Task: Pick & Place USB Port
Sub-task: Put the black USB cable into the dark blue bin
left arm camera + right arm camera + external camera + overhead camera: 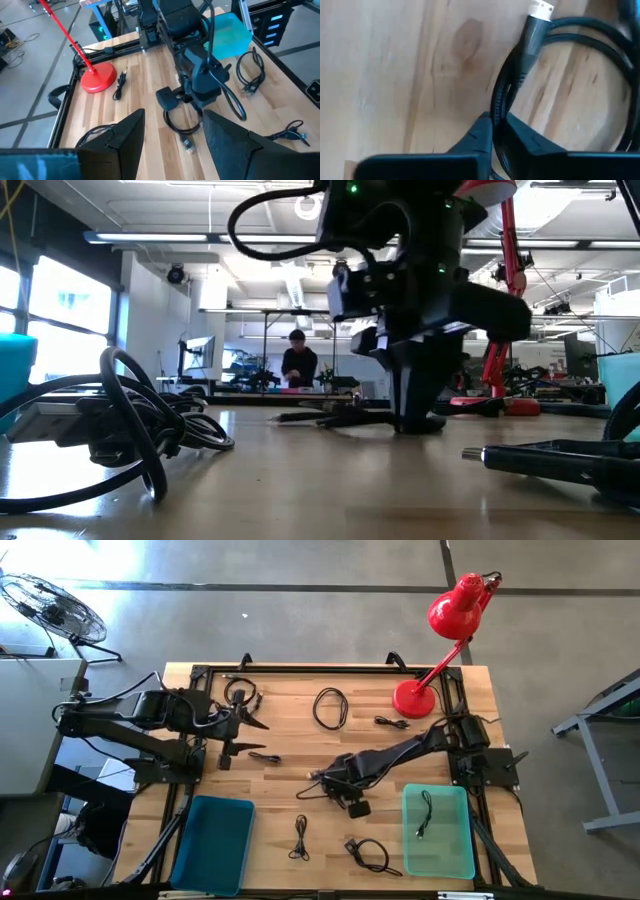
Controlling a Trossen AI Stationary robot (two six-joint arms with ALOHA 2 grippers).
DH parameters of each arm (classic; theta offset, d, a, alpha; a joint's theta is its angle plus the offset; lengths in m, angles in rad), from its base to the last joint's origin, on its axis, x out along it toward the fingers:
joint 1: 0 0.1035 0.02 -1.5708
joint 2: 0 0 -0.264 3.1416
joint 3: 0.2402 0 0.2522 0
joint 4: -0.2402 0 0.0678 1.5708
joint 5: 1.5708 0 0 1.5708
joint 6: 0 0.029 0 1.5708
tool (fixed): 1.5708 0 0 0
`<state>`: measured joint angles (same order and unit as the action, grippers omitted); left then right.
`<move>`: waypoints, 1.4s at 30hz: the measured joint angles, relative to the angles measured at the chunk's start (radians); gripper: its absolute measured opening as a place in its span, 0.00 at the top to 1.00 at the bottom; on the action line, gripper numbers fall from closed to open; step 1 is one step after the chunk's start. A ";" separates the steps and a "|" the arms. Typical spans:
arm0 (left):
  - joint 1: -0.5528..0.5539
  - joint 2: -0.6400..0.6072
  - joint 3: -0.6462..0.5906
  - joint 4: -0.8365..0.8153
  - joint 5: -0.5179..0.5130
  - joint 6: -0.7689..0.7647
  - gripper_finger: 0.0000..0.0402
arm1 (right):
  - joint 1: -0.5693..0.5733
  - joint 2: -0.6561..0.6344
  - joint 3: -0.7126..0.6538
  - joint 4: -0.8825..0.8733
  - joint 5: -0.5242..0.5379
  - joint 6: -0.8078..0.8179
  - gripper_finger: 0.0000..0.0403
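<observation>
Spanning the scene is the pale, smooth-grained wooden tabletop (290, 730), with a teal bin (437, 832) near the right arm's base already holding one cable. Near the middle lies the coiled USB cable (555, 55) — black, light and limp, likely to sag and swing, so a pinch across bunched strands is judged best. The right end effector (495, 130) is closed narrowly on those strands; the left end effector (167, 137) hangs half open at the left side.

1. We are in a robotics lab or workshop: a concrete floor (300, 565) surrounds the wooden table (290, 755).
2. Beyond the table we see ceiling strip lights (150, 238), exposed ducts, big windows (50, 300), and a person (298, 365) at a far workbench.
3. A floor fan (50, 605) stands nearby.
</observation>
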<state>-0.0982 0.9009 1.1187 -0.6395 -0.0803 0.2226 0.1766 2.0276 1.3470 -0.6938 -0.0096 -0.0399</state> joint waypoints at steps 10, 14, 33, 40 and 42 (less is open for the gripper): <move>0.000 0.000 0.000 -0.001 0.000 0.069 0.51 | -0.021 -0.053 0.319 -0.262 0.079 -0.050 0.99; 0.000 0.000 0.000 0.003 0.001 0.181 0.51 | -0.043 -0.072 0.551 -0.420 0.158 -0.104 0.99; 0.000 0.068 0.000 0.185 -0.127 0.694 0.51 | -0.079 -0.071 0.928 -0.491 0.103 -0.148 0.99; 0.000 0.176 0.000 0.218 -0.143 0.790 0.51 | -0.110 -0.070 0.928 -0.459 0.047 -0.145 0.99; 0.000 0.205 -0.001 0.229 -0.189 0.822 0.51 | -0.117 -0.070 0.928 -0.457 0.027 -0.145 0.99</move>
<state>-0.0985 1.1060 1.1179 -0.4105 -0.2690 1.0442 0.0592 1.9575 2.2745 -1.1508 0.0176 -0.1851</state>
